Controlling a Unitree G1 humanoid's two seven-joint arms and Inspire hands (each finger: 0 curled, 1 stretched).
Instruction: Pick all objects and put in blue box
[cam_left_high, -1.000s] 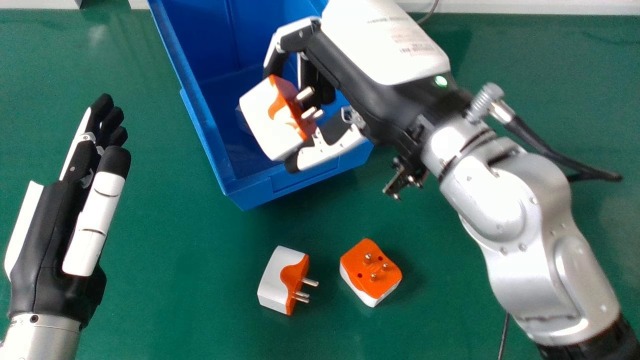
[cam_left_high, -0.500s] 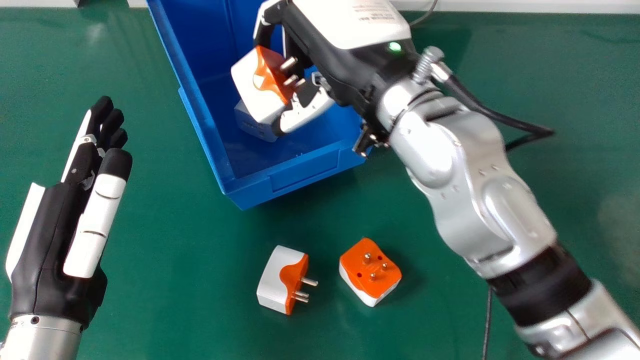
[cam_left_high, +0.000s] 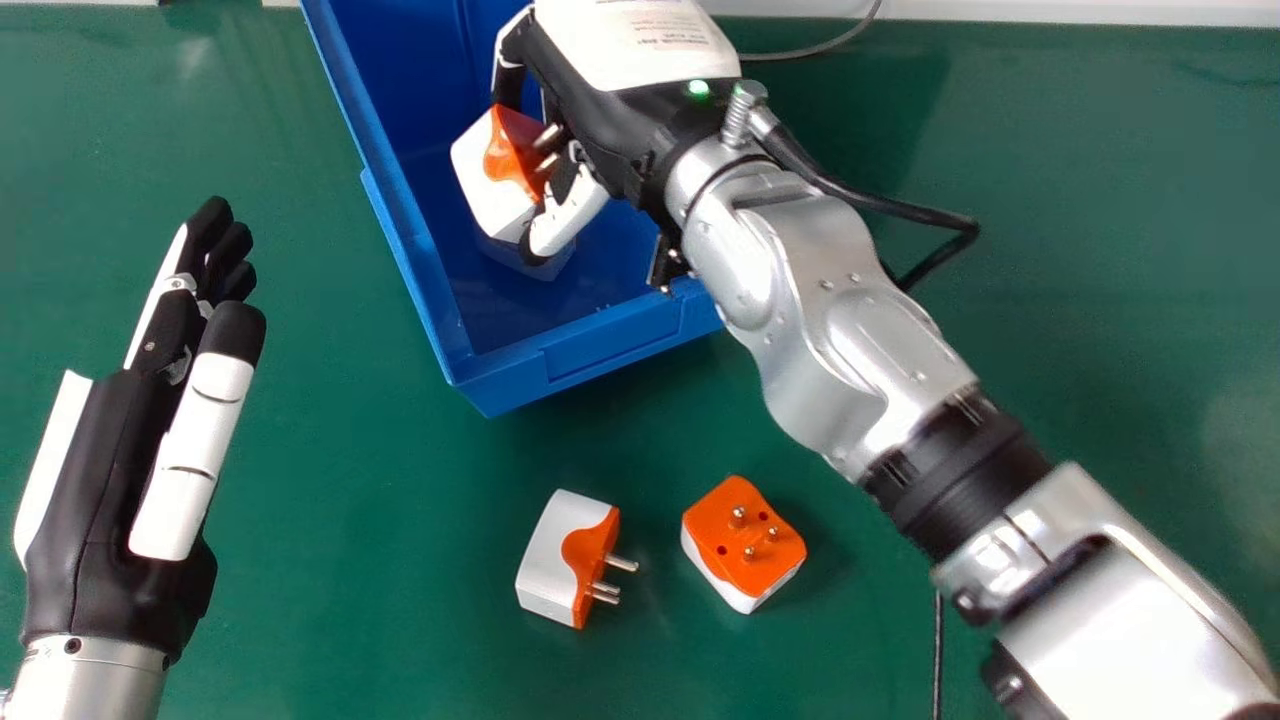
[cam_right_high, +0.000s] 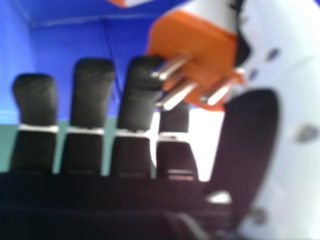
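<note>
Pinching adapter (cam_left_high: 487, 190), right hand (cam_left_high: 595, 115) half-curled

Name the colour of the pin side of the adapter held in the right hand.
Orange, seen best in the right hand view.

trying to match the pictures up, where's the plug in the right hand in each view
head view: plug in the upper part, left of centre, in the right hand
right hand view: plug against the thumb, prongs showing
shared landmark: blue box, behind the plug in both
</note>
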